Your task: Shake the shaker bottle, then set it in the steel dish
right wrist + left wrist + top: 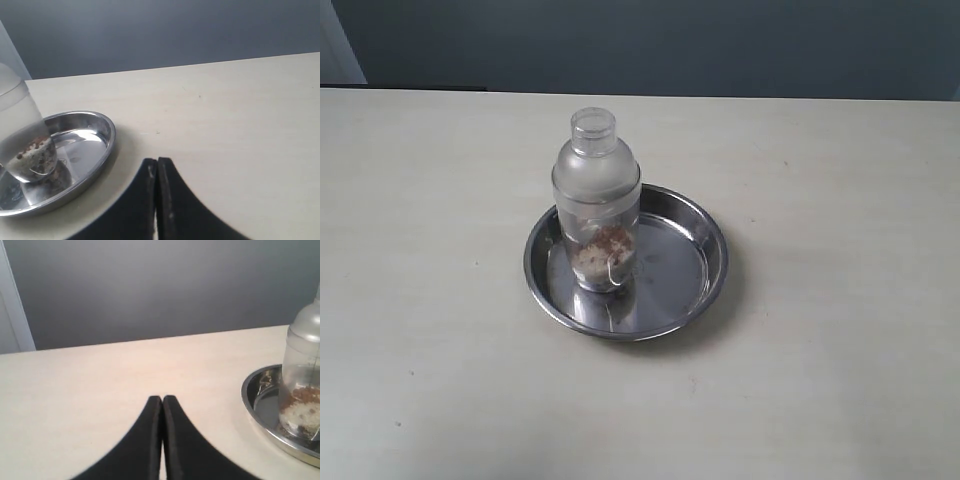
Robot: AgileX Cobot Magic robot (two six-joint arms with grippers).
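The shaker bottle stands upright in the steel dish, mid-frame in the exterior view. The left gripper and right gripper are both pinched together, empty, apart from it. A stray arm sweep could topple the tall bottle.

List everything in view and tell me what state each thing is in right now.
shaker bottle: upright in the dish, brown granules at the bottom, not held.
steel dish: right way up, bottle standing in it.
left gripper: shut, empty, apart from the dish.
right gripper: shut, empty, apart from the dish.
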